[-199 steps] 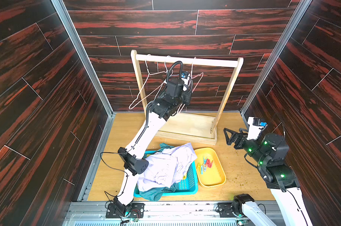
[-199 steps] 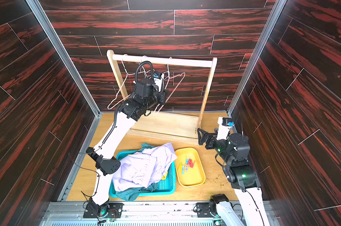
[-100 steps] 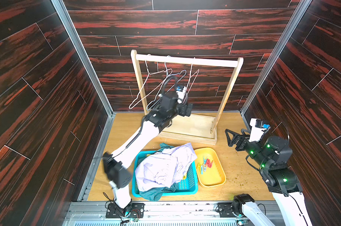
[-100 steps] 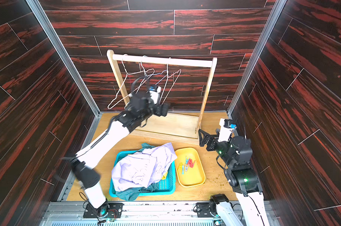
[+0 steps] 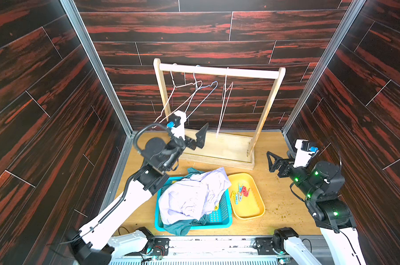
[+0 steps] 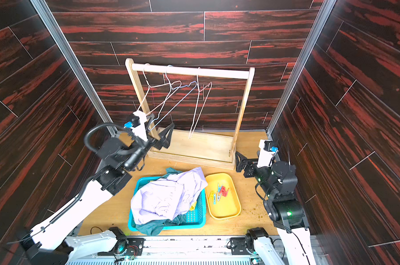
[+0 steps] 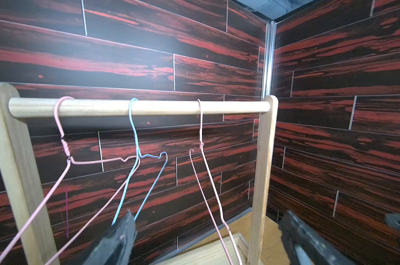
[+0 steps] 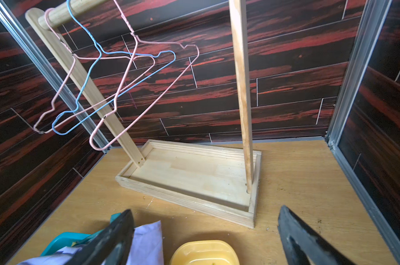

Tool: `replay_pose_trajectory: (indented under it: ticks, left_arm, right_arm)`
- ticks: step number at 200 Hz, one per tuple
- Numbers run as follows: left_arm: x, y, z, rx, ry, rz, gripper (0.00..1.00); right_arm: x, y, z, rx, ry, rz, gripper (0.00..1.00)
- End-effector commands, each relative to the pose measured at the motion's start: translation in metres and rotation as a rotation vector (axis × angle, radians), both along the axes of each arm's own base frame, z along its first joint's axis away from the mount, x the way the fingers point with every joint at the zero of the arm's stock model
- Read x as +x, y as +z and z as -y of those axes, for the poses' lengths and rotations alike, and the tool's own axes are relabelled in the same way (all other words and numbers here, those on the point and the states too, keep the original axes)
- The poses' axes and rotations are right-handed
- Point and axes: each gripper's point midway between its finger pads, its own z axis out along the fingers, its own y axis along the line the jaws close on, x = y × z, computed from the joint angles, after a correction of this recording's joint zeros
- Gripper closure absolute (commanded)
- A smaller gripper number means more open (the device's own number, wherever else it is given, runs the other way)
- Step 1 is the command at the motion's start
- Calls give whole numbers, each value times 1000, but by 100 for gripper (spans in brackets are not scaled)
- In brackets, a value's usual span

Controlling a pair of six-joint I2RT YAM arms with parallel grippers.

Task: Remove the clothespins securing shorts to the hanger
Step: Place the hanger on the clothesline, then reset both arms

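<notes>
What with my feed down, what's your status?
Left tool and right tool open, empty. Clothespins in yellow tray, shorts in blue basket. Hangers bare; nothing blocking.

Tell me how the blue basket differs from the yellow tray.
The blue basket has perforated walls; the yellow tray is smooth-walled. The basket is heaped with shorts; the tray holds only clothespins. The basket is larger than the tray. Both sit side by side on the table.

At the back of the table (image 5: 279,190), rack (image 5: 219,149) with three hangers (image 7: 136,146) on the left and middle of its rail. In front of the rack, basket (image 5: 217,226) on the left, shorts (image 5: 189,197) heaped inside; just beside it on the right, tray (image 5: 251,208) with clothespins (image 5: 241,191) lying in it.
</notes>
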Motion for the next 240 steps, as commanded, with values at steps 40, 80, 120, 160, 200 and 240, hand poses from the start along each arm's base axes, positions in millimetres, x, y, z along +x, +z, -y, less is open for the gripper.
replay_pose_trajectory:
  ticks: [40,80,120,160,200,240]
  left_arm:
    - [-25,-45,-69,15,254,2,0]
    - [-20,-103,-118,7,514,-103,0]
    - [-7,-169,-148,15,747,-107,0]
    - [-3,-238,-216,31,1039,-185,1]
    - [-9,-292,-277,60,1183,-255,3]
    - [22,-341,-275,19,1018,-408,2]
  right_arm:
    - [31,-42,13,-105,-94,19,2]
    - [54,-84,24,-200,-172,98,2]
    - [75,-145,42,-316,-295,163,2]
    - [86,-187,61,-303,-430,195,1]
    - [92,-228,55,-374,-420,244,2]
    - [102,-249,83,-203,-379,158,1]
